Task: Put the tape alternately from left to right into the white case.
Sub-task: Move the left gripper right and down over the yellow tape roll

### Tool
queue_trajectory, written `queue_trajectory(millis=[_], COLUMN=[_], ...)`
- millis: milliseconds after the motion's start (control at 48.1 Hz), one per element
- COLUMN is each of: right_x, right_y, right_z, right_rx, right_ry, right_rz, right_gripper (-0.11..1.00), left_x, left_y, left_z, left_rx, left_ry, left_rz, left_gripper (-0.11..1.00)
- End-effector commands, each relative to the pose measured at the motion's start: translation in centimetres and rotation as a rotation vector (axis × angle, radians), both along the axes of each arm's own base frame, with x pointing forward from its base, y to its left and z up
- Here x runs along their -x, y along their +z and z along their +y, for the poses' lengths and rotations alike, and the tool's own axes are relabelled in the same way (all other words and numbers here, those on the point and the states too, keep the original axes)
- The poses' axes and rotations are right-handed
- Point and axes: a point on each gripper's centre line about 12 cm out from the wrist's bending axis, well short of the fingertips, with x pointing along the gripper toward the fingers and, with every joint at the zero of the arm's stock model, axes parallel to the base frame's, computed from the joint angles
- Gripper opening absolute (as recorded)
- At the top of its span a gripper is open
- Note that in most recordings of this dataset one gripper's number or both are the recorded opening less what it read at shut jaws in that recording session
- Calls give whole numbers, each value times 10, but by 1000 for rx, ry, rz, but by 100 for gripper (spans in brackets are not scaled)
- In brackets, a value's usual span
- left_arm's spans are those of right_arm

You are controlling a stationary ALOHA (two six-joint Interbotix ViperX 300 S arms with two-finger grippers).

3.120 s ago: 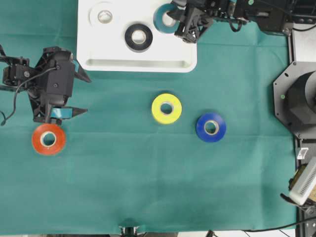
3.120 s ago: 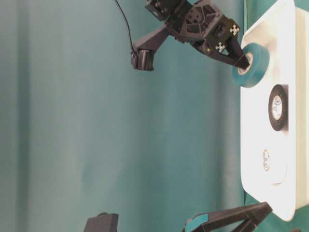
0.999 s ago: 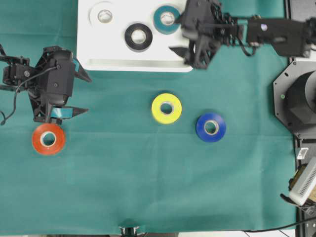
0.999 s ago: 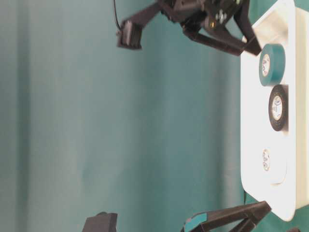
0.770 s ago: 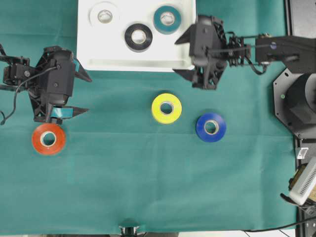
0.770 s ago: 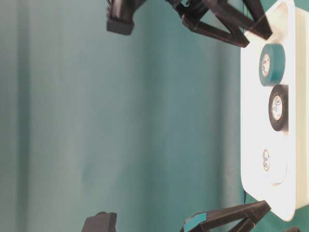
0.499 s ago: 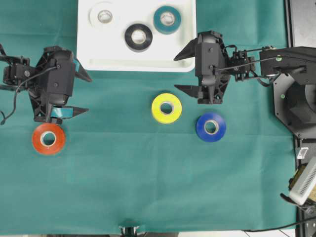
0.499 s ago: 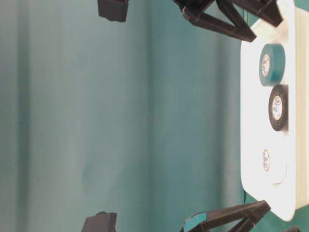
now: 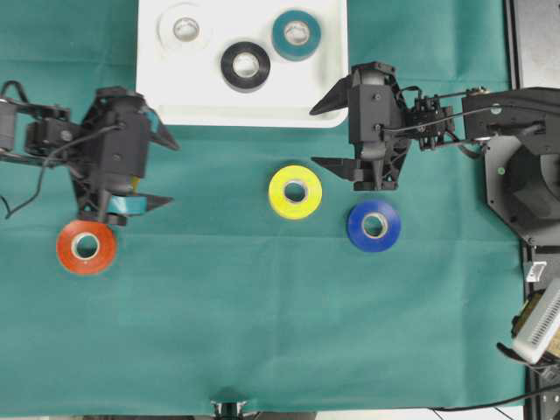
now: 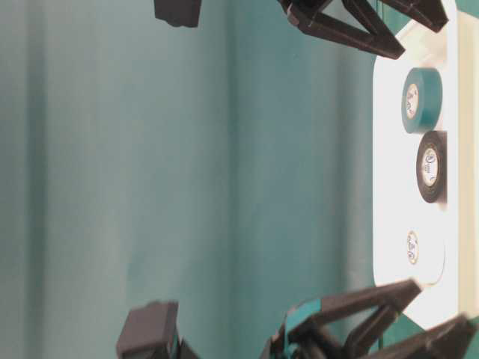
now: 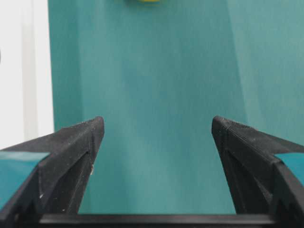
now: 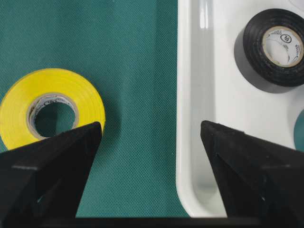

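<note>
White case holds white, black and teal rolls; both grippers gape empty.

- Six small doughnut-shaped rolls of tape: one white, one black, one teal, one yellow, one blue, one orange-red.
- One large shallow white rectangular plastic tray.
- Two black robot grippers: left, right.
- One green cloth.
</note>
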Motion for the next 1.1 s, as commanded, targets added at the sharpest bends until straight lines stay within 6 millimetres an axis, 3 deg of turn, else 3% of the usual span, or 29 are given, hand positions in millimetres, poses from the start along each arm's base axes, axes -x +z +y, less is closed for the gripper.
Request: queue_trajectory(millis=[0,478,707,1082], right_x=[-2,1,2,2], right_y=[9,5,4,4], right_z=[1,0,1,1], right_rx=[2,1,2,0], right_ry=[3,1,3,3], right_rz=[-32,-21,-17,-18], right_gripper=[83,83,83,83], left_x=[-17,-81,-111,-134], left_y=[11,8,-3,-7], left_z=[-6,-18,-21,-35], left_rx=[-5,-91,-93,-131], left_ry=[-21,-113,-116,-178], left_rz=[-43,-73,-62,-30], left_gripper=[95,95,95,95])
